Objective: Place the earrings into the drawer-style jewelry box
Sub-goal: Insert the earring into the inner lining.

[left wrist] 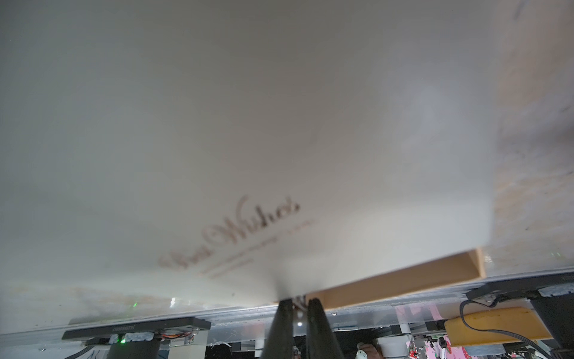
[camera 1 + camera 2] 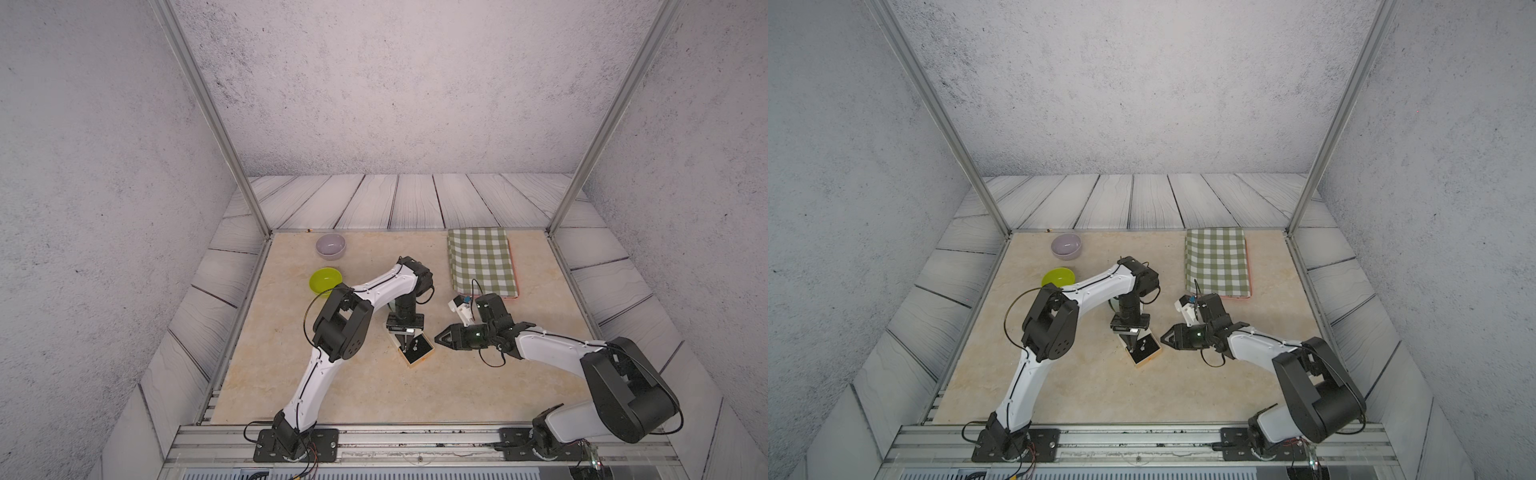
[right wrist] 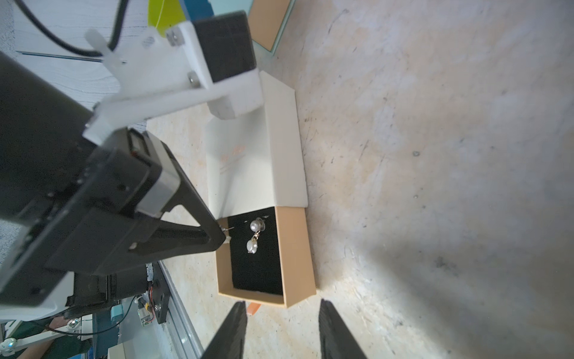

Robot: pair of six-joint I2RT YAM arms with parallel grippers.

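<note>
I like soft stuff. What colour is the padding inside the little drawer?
Black. The padding in the tan drawer shows best in the right wrist view.

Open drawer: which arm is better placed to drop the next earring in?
Left. The left tool is shut right over the drawer, seemingly pinching a tiny earring at its tips. The right tool is open and empty, beside the drawer's end.

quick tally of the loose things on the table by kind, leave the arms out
Round plastic bowls: 2, the lilac one and the lime green one
Folded green-and-white checked cloth: 1
White drawer-style jewelry box with open tan drawer: 1
Pearl drop earring lying on the drawer's black lining: 1
Pale green-edged thing partly hidden behind the left gripper: 1
Total: at least 6
</note>
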